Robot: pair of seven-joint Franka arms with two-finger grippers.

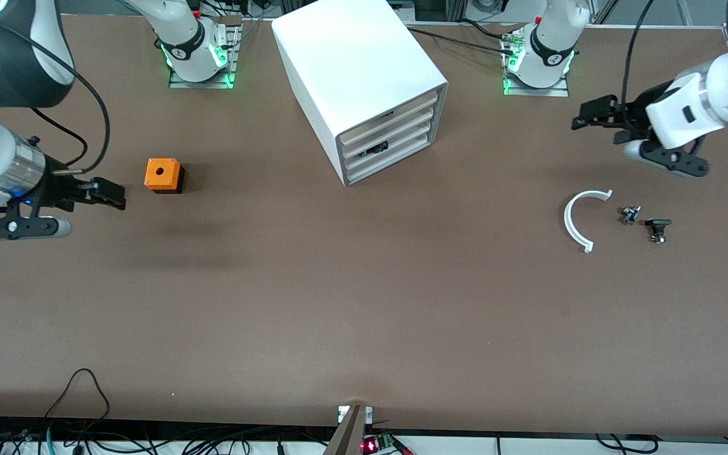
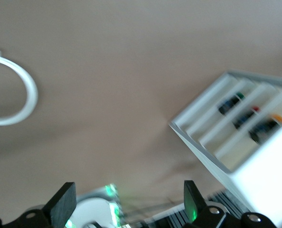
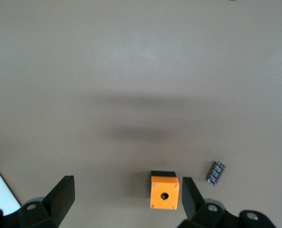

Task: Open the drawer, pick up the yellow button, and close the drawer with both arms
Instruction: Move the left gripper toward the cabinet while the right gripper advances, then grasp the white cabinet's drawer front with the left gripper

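The white drawer cabinet (image 1: 364, 76) stands mid-table near the arms' bases, with all its drawers pushed in. In the left wrist view the cabinet (image 2: 255, 171) shows small dark parts through the drawer fronts. One of them, with an orange-yellow end, looks like the button (image 2: 269, 124). My left gripper (image 1: 585, 117) is open and empty, in the air over the table toward the left arm's end; it also shows in the left wrist view (image 2: 126, 204). My right gripper (image 1: 114, 193) is open and empty over the table beside the orange cube (image 1: 163, 175), and shows in the right wrist view (image 3: 124, 199).
A white half ring (image 1: 576, 221) and two small dark parts (image 1: 630, 215) (image 1: 658, 229) lie toward the left arm's end. The orange cube (image 3: 164, 192) has a small black cylinder (image 3: 216, 172) beside it. Cables run along the table edge nearest the front camera.
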